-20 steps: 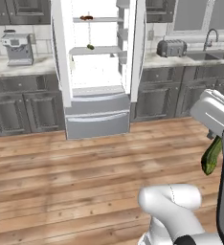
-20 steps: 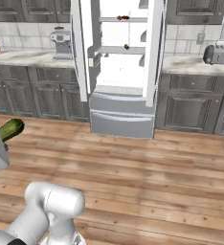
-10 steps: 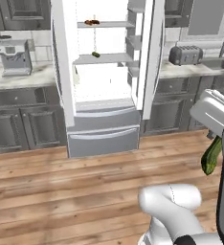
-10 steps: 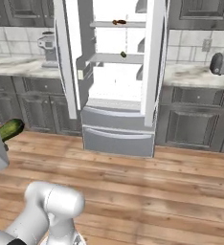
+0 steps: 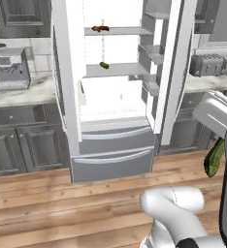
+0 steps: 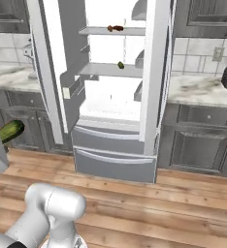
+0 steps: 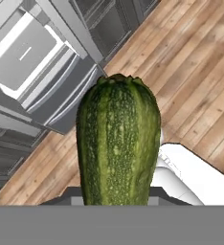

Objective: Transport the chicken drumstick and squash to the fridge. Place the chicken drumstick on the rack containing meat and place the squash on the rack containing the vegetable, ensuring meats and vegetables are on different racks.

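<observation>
The mottled green squash stands on end in the hand view with my gripper shut on its lower end; the fingertips are hidden behind it. It hangs beside my arm at the right edge of the left base view and at the left edge of the right base view. The fridge stands open ahead. On its higher shelf the orange-brown chicken drumstick lies next to the darker meat. The lower shelf carries the stubby dark-green vegetable.
Both fridge doors swing out toward me, with the closed white drawer below the shelves. A coffee machine sits on the left counter and a toaster on the right counter. Wooden floor lies between me and the fridge.
The base has driven toward the fridge, which now looms larger and nearer in both base views. The squash stays in the shut gripper in the same place beside the arm.
</observation>
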You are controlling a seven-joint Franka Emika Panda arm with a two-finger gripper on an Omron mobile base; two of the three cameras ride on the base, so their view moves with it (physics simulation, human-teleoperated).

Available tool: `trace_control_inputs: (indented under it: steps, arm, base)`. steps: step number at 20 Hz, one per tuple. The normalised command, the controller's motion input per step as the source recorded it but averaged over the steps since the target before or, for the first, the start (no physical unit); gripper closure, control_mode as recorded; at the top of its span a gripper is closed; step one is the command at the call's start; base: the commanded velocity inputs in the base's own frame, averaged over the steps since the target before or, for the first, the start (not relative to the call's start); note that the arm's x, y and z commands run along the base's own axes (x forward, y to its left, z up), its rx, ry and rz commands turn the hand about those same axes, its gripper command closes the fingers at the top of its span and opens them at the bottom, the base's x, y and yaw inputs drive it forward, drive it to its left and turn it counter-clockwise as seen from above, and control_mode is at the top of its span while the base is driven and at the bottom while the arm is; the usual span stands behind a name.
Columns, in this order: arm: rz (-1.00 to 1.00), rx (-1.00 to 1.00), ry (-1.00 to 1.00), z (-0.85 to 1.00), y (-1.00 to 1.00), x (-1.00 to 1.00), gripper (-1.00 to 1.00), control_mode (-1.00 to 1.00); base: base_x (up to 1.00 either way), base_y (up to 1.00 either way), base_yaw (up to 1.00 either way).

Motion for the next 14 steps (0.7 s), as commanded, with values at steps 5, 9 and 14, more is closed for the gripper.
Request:
trace_control_inputs:
  steps: [5, 9, 14]
  arm:
    - [0.00, 0.00, 0.00, 0.00, 0.00, 0.00, 1.00, 1.00]
    - [0.00, 0.00, 0.00, 0.00, 0.00, 0.00, 1.00, 1.00]
    - [0.00, 0.00, 0.00, 0.00, 0.00, 0.00, 1.00, 1.00]
  base:
    - [1.00, -0.06, 0.03]
    - [1.00, -0.18, 0.07]
    - [1.00, -0.06, 0.05]
